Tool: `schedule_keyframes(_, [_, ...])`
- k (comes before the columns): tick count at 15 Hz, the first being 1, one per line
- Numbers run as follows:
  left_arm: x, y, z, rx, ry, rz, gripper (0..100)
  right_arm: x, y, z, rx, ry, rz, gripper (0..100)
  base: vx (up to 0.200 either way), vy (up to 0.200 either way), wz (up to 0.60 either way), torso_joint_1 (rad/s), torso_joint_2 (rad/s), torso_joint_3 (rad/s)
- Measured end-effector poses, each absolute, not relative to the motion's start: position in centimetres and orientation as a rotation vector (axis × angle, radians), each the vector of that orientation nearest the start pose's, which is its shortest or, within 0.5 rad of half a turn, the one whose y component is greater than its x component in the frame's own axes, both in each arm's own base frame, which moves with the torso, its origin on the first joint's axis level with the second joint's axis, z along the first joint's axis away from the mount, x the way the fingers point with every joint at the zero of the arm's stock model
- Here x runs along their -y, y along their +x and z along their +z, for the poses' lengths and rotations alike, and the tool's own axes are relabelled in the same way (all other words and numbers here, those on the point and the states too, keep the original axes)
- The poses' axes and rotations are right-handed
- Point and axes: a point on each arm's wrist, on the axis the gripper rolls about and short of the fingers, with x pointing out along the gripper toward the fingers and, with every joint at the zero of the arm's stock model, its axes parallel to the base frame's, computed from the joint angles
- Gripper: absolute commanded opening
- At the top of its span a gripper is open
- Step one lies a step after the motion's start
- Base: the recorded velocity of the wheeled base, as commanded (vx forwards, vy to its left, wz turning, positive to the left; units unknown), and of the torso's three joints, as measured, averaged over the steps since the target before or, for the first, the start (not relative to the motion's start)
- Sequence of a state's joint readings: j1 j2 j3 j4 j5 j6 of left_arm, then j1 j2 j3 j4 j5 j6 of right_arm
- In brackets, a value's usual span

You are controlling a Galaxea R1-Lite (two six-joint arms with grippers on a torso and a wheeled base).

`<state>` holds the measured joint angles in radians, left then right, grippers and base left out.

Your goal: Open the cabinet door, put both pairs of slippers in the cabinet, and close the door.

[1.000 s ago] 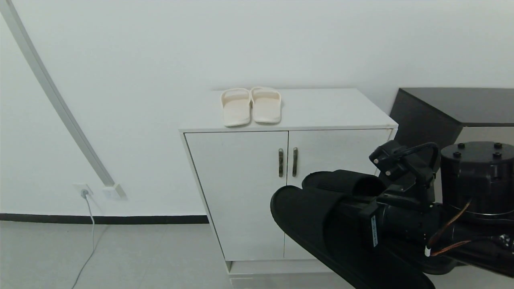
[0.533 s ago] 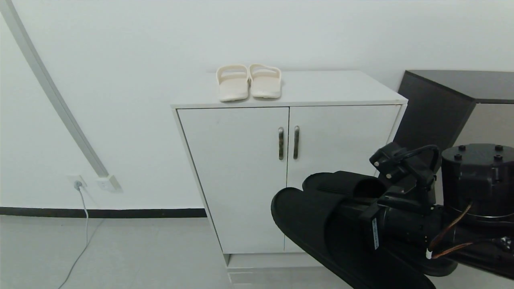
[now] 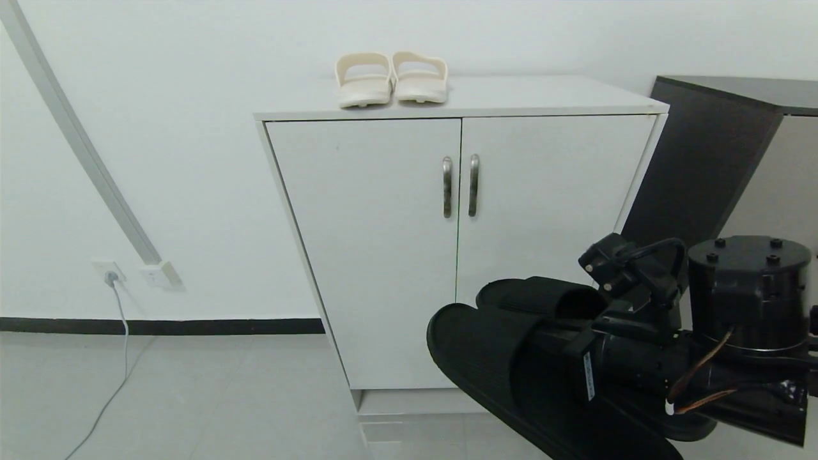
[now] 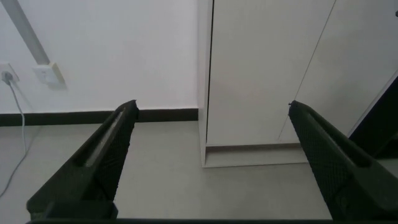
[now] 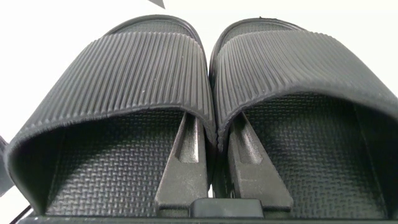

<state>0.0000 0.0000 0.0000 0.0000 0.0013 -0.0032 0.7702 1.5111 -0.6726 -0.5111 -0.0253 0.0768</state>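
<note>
The white cabinet (image 3: pixel 370 255) stands against the wall with both doors shut, its two metal handles (image 3: pixel 447 187) side by side at the middle. A cream pair of slippers (image 3: pixel 391 78) rests on its top, left of centre. My right gripper (image 5: pixel 214 124) is shut on the black pair of slippers (image 3: pixel 505 345), one finger (image 5: pixel 183 162) inside each slipper, pinching the inner edges together. That pair hangs low, in front of the right door. My left gripper (image 4: pixel 211 106) is open, facing the cabinet's (image 4: pixel 261 74) lower corner and the floor.
A dark piece of furniture (image 3: pixel 709 160) stands close to the cabinet's right side. On the wall to the left are a slanted conduit (image 3: pixel 77 140) and a socket with a cable (image 3: pixel 108 276) trailing onto the grey floor, which lies open in front of the left door.
The head camera has moved lower and closer: the cabinet now sits higher and larger in the picture. The right gripper with the black slippers keeps its place in the view.
</note>
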Motion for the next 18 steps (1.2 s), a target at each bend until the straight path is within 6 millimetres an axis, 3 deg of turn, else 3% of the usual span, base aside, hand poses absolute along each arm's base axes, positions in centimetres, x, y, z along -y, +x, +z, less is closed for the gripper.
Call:
schedule_keyframes(5, [0.0, -2.3, 7.5, 0.000, 0.001, 0.002, 100, -17.2, 17.7, 19.1, -0.311, -0.047, 0.729, 0, 0.000, 0.000, 0.00, -0.017, 0.33, 0.313])
schedule_keyframes(13, [0.0, -2.2, 8.1, -0.007, 0.082, 0.004, 100, -17.4, 17.7, 18.7, -0.327, -0.055, 0.734, 0, 0.000, 0.000, 0.00, 0.001, 0.02, 0.012])
schedule_keyframes(16, [0.1, -2.2, 13.1, 0.041, -0.002, -0.032, 100, -17.4, 17.7, 18.6, -0.328, -0.056, 0.735, 0, 0.000, 0.000, 0.00, 0.000, 0.00, 0.000])
schedule_keyframes(18, [0.2, -0.9, 16.4, 0.027, -0.035, -0.093, 100, -17.4, 17.7, 18.6, -0.327, -0.055, 0.734, 0, 0.000, 0.000, 0.00, 0.000, 0.00, 0.000])
